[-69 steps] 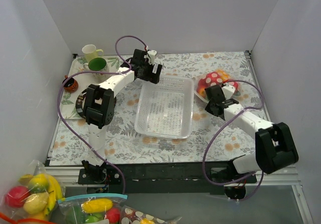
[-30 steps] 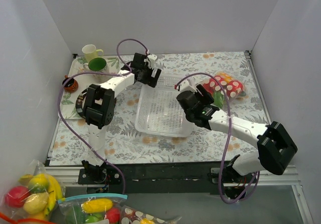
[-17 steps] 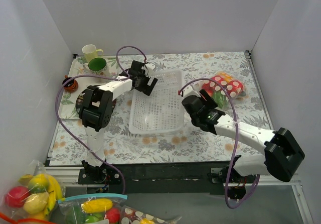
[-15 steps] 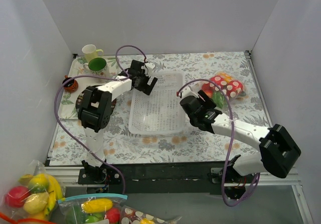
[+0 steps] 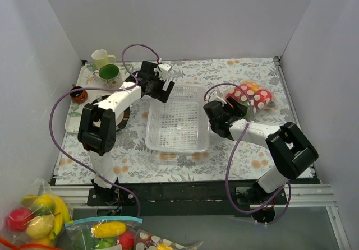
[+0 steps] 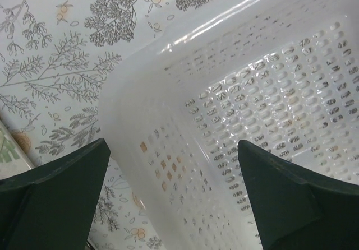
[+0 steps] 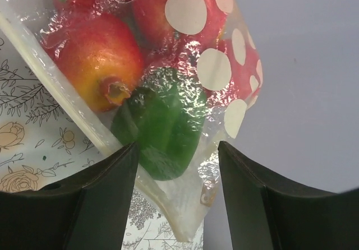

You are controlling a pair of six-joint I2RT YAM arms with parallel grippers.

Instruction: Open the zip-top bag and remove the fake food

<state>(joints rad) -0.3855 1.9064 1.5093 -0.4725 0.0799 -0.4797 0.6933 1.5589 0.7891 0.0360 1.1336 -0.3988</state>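
Over on the right side of the flowered table cover (image 5: 258,149), the zip-top bag (image 5: 253,96) is lying near the far edge, just beyond the right corner of the white basket (image 5: 176,147). The right gripper (image 7: 176,148) is pointing straight into it, jaws partly open and gripping nothing; a loose fold of the clear plastic is sagging down between the two fingers, though I cannot tell whether either finger is touching it. The whitish zip strip (image 7: 61,87) is running diagonally along the bag's left side, and it looks shut. The fake food (image 7: 95,59) is all sitting inside: a red-orange fruit by the strip, a green pepper (image 7: 162,126) right in front of the open jaws, and a red piece with white spots (image 7: 190,14) above it. Across the table, the left gripper (image 6: 173,146) is hanging over the basket's far left corner, jaws wide apart, one finger outside the rim and one over the inside, holding nothing. A cream cup (image 5: 101,57) and a green cup (image 5: 109,72) are standing in the far left corner.
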